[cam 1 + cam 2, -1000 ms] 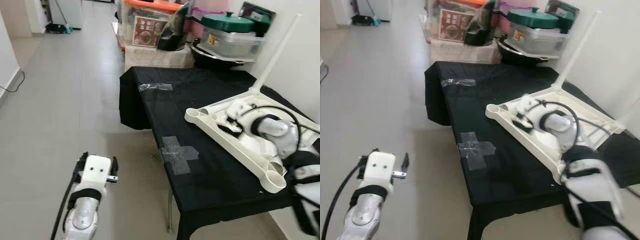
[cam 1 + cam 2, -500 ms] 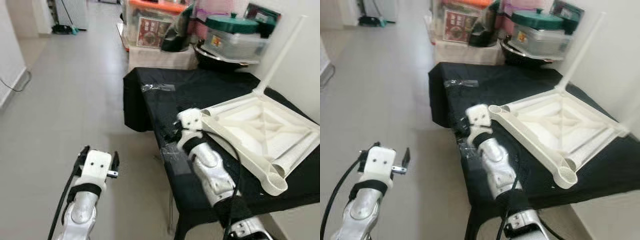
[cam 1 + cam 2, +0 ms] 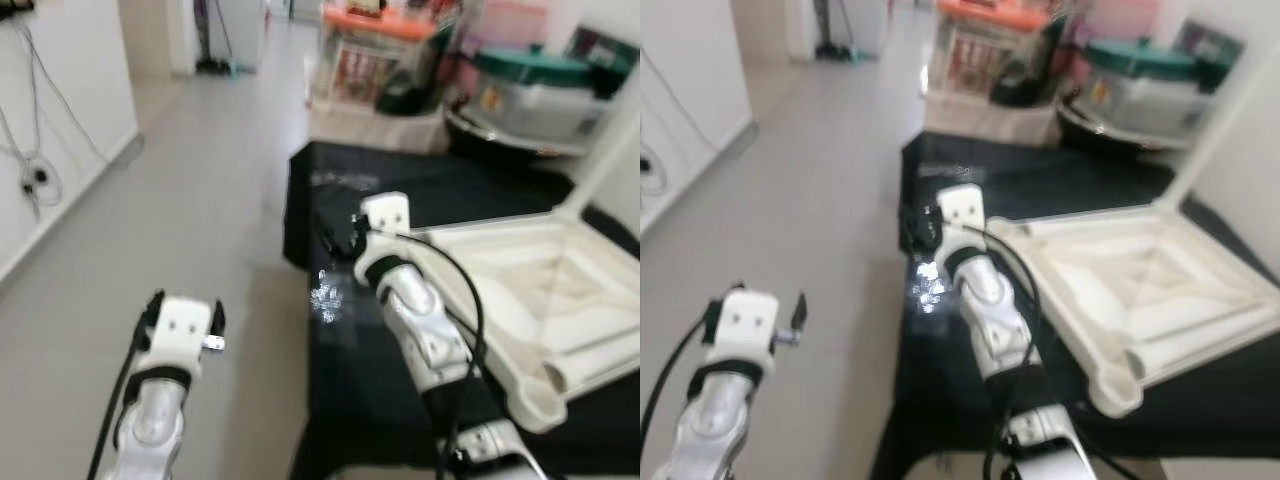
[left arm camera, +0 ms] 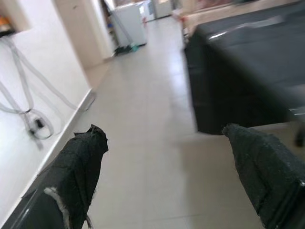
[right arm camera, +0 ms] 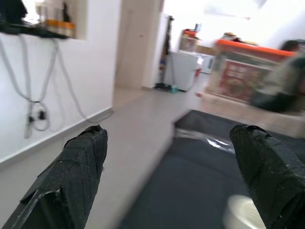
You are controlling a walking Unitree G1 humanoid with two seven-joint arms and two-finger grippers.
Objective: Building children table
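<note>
The white children table [image 3: 1145, 290] lies upside down on the black-covered table [image 3: 970, 175], two legs [image 3: 1215, 115] pointing up. The right gripper [image 5: 167, 176] hovers over the black cloth just beside its corner, fingers spread wide and empty. The left gripper [image 4: 171, 176] hangs above the floor [image 3: 215, 200] — also spread wide.

Black-draped worktop [image 3: 360, 400] on a pale tiled floor [image 3: 210, 200], upturned white children's table top [image 3: 1140, 290] lying on it, clear tape patch [image 3: 928, 284] near the left edge
</note>
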